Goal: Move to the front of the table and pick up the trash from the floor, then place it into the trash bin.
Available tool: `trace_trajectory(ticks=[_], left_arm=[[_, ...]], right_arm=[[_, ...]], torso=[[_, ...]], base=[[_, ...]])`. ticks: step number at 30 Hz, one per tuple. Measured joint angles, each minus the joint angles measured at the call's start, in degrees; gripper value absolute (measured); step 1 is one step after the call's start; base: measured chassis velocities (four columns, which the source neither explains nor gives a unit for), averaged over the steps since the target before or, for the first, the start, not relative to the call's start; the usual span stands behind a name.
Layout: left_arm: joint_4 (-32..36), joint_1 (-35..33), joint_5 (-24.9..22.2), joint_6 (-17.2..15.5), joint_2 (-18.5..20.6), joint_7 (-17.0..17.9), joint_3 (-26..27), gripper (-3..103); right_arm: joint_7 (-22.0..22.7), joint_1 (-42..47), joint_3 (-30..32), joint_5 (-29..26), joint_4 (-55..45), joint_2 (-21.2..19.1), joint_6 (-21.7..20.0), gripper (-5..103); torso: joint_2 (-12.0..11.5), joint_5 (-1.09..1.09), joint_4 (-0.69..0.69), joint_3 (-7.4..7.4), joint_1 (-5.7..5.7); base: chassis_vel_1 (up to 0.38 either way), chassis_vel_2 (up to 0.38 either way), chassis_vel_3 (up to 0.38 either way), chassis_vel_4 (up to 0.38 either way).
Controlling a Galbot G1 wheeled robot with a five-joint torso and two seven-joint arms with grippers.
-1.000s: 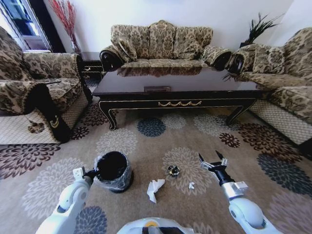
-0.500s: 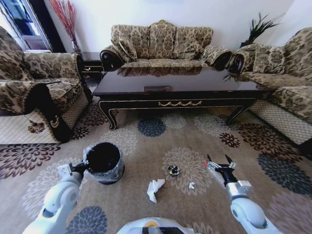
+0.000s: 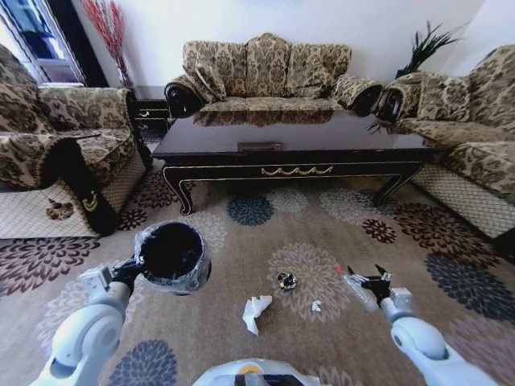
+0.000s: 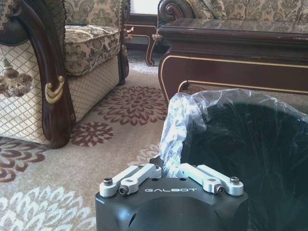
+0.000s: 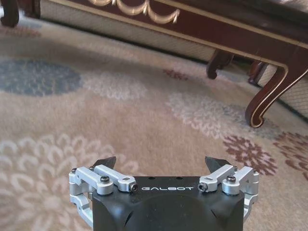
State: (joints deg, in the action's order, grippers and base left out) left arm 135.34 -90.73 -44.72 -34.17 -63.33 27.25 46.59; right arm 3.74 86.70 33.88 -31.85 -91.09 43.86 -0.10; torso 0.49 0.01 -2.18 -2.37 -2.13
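My left gripper [image 3: 134, 270] [image 4: 171, 168] is shut on the rim and clear liner of the black trash bin [image 3: 171, 256] [image 4: 240, 144] and holds it tilted above the floor [image 3: 233, 249]. My right gripper [image 3: 374, 278] [image 5: 163, 163] hovers low over the carpet, open, with nothing between its fingers. A clear plastic bottle [image 3: 355, 289] with a red cap lies just to its left. Crumpled white paper [image 3: 256, 311], a small dark lump [image 3: 286, 281] and a tiny white scrap [image 3: 316, 305] lie between the arms. The dark table [image 3: 290, 133] [image 5: 226, 26] stands beyond.
Patterned sofas surround the table: an armchair [image 3: 56, 153] [image 4: 86, 43] at the left, a sofa [image 3: 269, 72] behind, another [image 3: 475, 137] at the right. The table's curved leg [image 5: 262, 103] stands ahead of the right gripper. Open carpet lies between table and litter.
My left arm has lifted the bin off the carpet, up and to the left. My right gripper has drawn back to the right, uncovering the bottle.
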Motion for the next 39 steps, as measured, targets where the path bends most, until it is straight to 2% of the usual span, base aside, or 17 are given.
trace_trajectory(ticks=[4,6,7,9,10,11,12,13,15,16,20,21,25,39], left_arm=[[0.5,-0.7,0.0,-0.1,-0.2,0.0,0.3,4],[1.0,-1.3,0.0,-0.3,-0.3,0.0,0.6,4],[1.0,-1.3,0.0,-0.3,-0.3,0.0,0.6,4],[1.4,-1.8,-0.1,-0.5,-0.1,0.0,1.2,4],[1.5,-1.9,-0.1,-0.5,-0.1,0.0,1.4,4],[1.6,-2.2,-0.1,-0.6,0.1,0.0,1.7,4],[1.6,-2.2,-0.1,-0.6,0.1,0.0,1.7,4],[1.7,-2.5,-0.2,-0.7,0.1,0.0,2.0,4],[1.9,-3.0,-0.2,-0.7,0.2,0.0,2.3,4],[1.9,-3.0,-0.2,-0.7,0.2,0.0,2.3,4],[2.6,-4.4,-0.2,-0.8,0.4,0.0,3.3,4],[2.6,-4.4,-0.2,-0.8,0.4,0.0,3.3,4],[3.1,-5.1,-0.2,-0.9,0.6,0.0,3.9,4],[3.4,-5.2,-0.1,-1.1,0.2,0.0,3.7,4]], right_arm=[[-3.4,-4.2,-2.8,0.6,7.2,-1.1,1.2,100],[-8.8,-7.0,-4.3,1.4,11.8,-1.7,2.4,100],[-8.8,-7.0,-4.3,1.4,11.8,-1.7,2.4,100],[-16.8,-9.8,-5.2,2.1,16.8,-2.2,3.6,100],[-18.6,-10.4,-5.3,2.2,17.9,-2.3,3.7,100],[-23.3,-12.0,-5.5,2.5,20.6,-2.3,4.1,100],[-23.3,-12.0,-5.5,2.5,20.6,-2.3,4.1,100],[-27.3,-13.9,-5.6,3.5,23.4,-2.2,4.6,100],[-32.0,-17.8,-6.1,5.4,28.4,-1.8,5.5,100],[-32.0,-17.8,-6.1,5.4,28.4,-1.8,5.5,100],[-38.0,-25.6,-7.7,11.3,39.1,-0.4,6.8,100],[-38.0,-25.6,-7.7,11.3,39.1,-0.4,6.8,100],[-41.5,-29.5,-7.8,17.8,46.6,1.0,8.1,100],[-41.4,-32.8,-7.2,21.9,54.9,3.1,8.4,100]], torso=[[0.0,0.0,0.0,0.0,0.0],[0.0,0.0,0.0,0.0,0.0],[0.0,0.0,0.0,0.0,0.0],[0.0,0.0,0.01,0.0,0.0],[0.0,-0.01,0.01,0.0,0.0],[0.0,-0.01,0.0,0.0,0.0],[0.0,-0.01,0.0,0.0,0.0],[0.0,0.0,-0.02,0.0,0.0],[0.0,-0.01,0.0,0.0,0.0],[0.0,-0.01,0.0,0.0,0.0],[0.0,-0.01,0.02,0.0,0.0],[0.0,-0.01,0.02,0.0,0.0],[0.0,0.0,0.0,0.0,0.0],[0.0,-0.01,0.0,0.0,0.0]], base=[[0.0,0.0,0.0,0.0],[0.0,0.0,0.0,0.0],[0.0,0.0,0.0,0.0],[0.0,0.0,0.0,0.0],[0.0,0.0,0.0,0.0],[0.0,0.0,0.0,0.0],[0.0,0.0,0.0,0.0],[0.0,0.0,0.0,0.0],[0.0,0.0,0.0,0.0],[0.0,0.0,0.0,0.0],[0.0,0.0,0.0,0.0],[0.0,0.0,0.0,0.0],[0.0,0.0,0.0,0.0],[0.0,0.0,0.0,0.0]])
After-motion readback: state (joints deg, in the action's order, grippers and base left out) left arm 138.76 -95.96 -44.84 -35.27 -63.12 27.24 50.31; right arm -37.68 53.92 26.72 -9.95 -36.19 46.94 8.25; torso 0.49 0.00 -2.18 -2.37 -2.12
